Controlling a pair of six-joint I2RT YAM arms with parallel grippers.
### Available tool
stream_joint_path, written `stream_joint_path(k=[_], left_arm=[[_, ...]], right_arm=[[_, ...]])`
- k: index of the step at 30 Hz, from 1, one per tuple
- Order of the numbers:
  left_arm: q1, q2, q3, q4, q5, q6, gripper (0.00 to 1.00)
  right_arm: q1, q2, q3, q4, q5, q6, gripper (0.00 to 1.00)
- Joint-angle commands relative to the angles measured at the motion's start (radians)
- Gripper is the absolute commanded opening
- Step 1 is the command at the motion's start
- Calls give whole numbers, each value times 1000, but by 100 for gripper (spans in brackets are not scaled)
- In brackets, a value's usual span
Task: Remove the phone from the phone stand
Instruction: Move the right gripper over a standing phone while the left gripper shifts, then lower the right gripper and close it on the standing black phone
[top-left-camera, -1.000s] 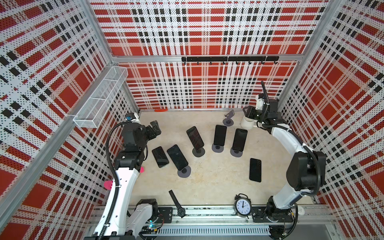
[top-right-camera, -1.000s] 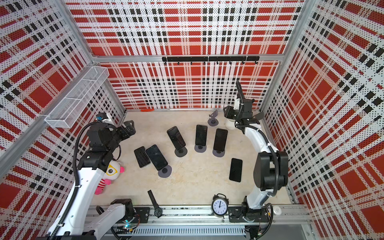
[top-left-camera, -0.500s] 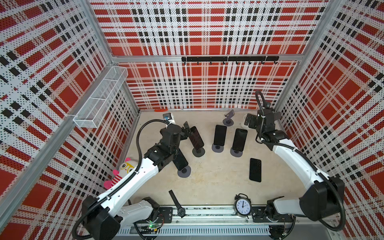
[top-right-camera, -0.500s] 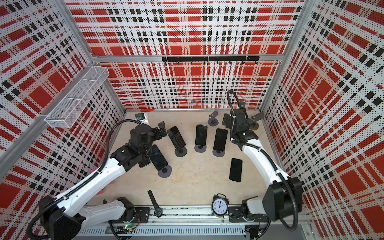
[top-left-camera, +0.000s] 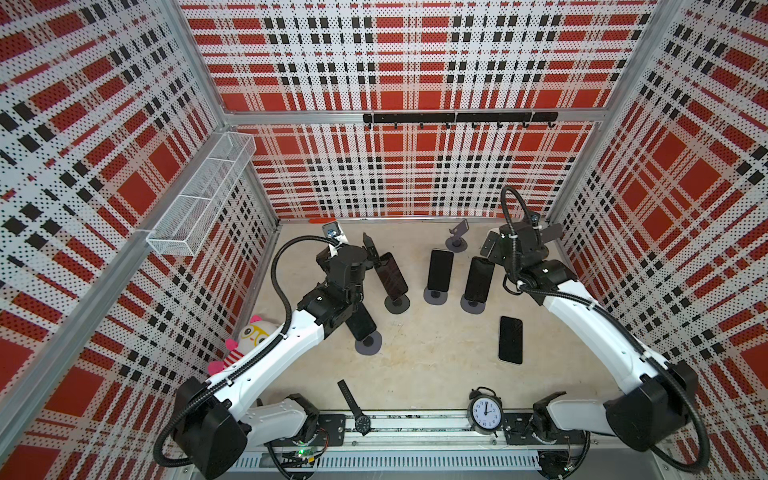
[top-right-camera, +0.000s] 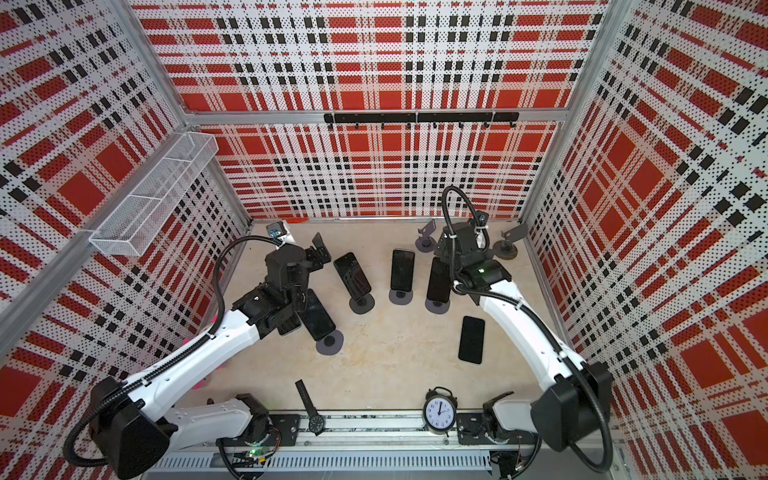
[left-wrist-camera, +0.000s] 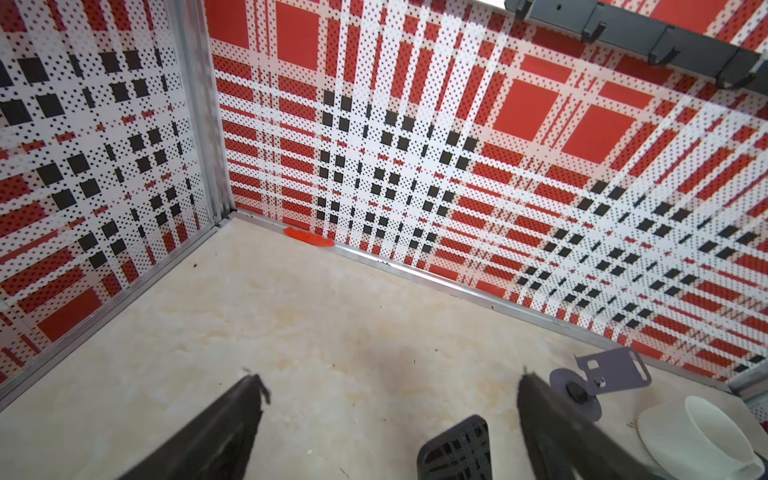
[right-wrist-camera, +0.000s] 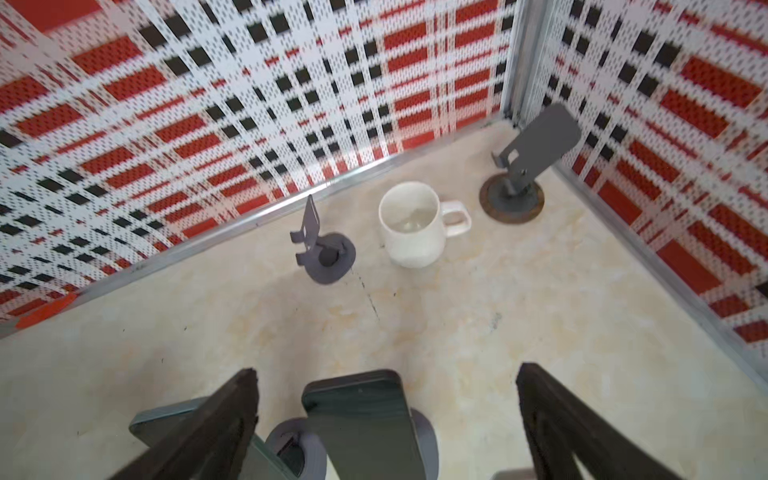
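Right wrist view first: the right end effector (right-wrist-camera: 386, 371) stands fully open and holds nothing. The top edge of a phone (right-wrist-camera: 357, 415) rises between its two fingers, touching neither, a little closer to one of them. In both top views this phone sits on its phone stand (top-left-camera: 472, 306) at about 8 o'clock from the end effector, just beside it. Its long axis runs almost from 12 to 6 o'clock. The top edge points to 12, toward the back wall, the foot rests in the stand at 6, and the dark screen looks up and to the front. I judge that the coming move is a descent along this axis, then a closing on the two long sides. The left end effector (left-wrist-camera: 390, 376) is open and empty too. A tilted phone (top-left-camera: 391, 274) lies at 4 o'clock from it, with its axis from 11 to 5. For the first phone the right arm is clearly nearer.
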Motion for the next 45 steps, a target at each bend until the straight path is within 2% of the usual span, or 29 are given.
stream_joint_path(k=[1,6,9,13,16,20,31,37,45], left_arm=[[38,-25,-38,55,37,15,98],[61,-29,-57,49,53,13,98],[65,-21,-53,47,56,-2,98],[74,-14,-50,43,70,-15,98],[76,-13,-49,39,65,-12,98],[86,-17,-47,36,72,-19,98],[95,-13,-40,28,116,-37,98],[94,-6,-40,24,139,-54,98],[96,-5,-34,12,137,-59,98]], right_arm=[[31,77,54,-143,73,119,100],[50,153,86,-139,17,89,100],[48,188,101,-123,13,16,100],[31,209,129,-102,-56,-109,100],[29,214,128,-86,-121,-131,100],[17,228,124,-84,-108,-173,100],[-7,239,91,-91,-129,-172,100],[-8,241,69,-69,-135,-176,93],[-10,247,47,-52,-173,-182,90]])
